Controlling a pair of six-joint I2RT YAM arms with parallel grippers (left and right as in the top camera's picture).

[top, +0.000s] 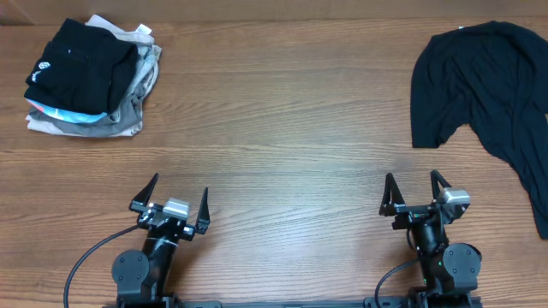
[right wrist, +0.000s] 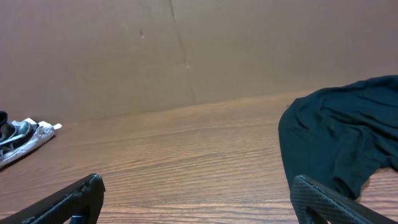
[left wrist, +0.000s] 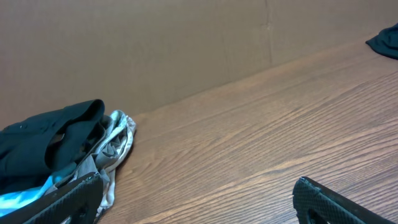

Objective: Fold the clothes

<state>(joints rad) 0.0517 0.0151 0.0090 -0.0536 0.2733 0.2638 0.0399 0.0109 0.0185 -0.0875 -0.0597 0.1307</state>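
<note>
- The left end effector [top: 179,192] sits at the near edge of the tabletop [top: 282,111]. Its fingers are spread wide with nothing between them.
- The right end effector [top: 413,182] is parked the same way on the other side, released and empty.
- A black T-shirt [top: 484,73] lies loose and crumpled at the far right corner. It is well apart from both arms, and part of it runs past the picture edge in the overhead view.
- The right wrist view shows this same shirt [right wrist: 339,143] ahead and to the right, rumpled, with one edge curling on the wood.
- A pile of folded clothes [top: 90,77] rests at the far left corner. A black piece with a small white logo lies on top, with light blue and grey layers showing beneath it.
- The left wrist view shows that pile [left wrist: 56,149] just ahead and to the left.
- Judged from this layout, the pile looks finished and the loose shirt is the next garment to fold, with no grasp on it yet.
- The next move likely calls for the right arm to reach far and rightward to the shirt's near hem.
- It would then pinch the cloth and drag it toward the open middle of the tabletop, where both arms can reach it.
- The shirt will probably need spreading flat before any fold, since it lies bunched and its sleeves cannot be told apart.
- The fabric is soft and may slip or bunch if only a thin layer is pinched.
</note>
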